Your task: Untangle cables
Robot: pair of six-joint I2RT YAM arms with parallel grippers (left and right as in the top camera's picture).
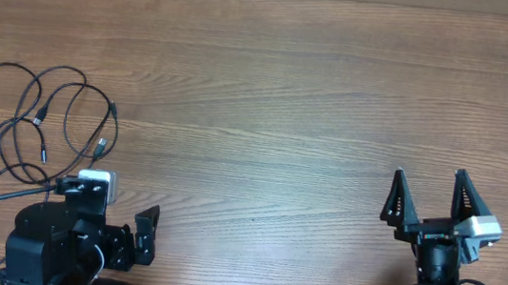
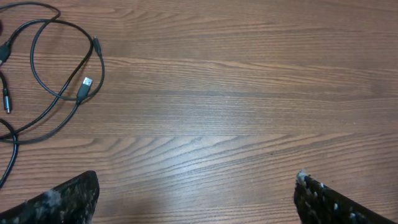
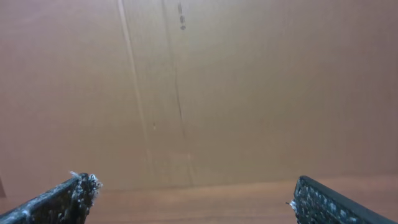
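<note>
You are looking down on a wood-grain table [image 1: 289, 89] with one robot arm at each near corner.

The cables [image 1: 38, 119] lie on the left side of the table, just beyond the left arm. They are thin black cords spread in loose, overlapping loops, not a tight bundle. Several strands cross one another near the middle of the heap, and small plug tips stick out at different points. One loose end stretches out to the far left. Nothing is touching the cords.

Your left gripper [image 2: 196, 190] sits high at the near left, with its jaws spread wide apart and nothing between them. In the left wrist view, bare wood fills the gap between the two dark fingertips. The cords appear in the upper left corner of that view, including a silver USB-style plug [image 2: 85, 84] lying inside one loop.

Your right gripper [image 1: 430, 177] is at the near right, well apart from the cords. Its jaws are also wide apart and hold nothing. In the right wrist view, its fingertips frame a strip of table edge with a plain tan surface behind.
</note>
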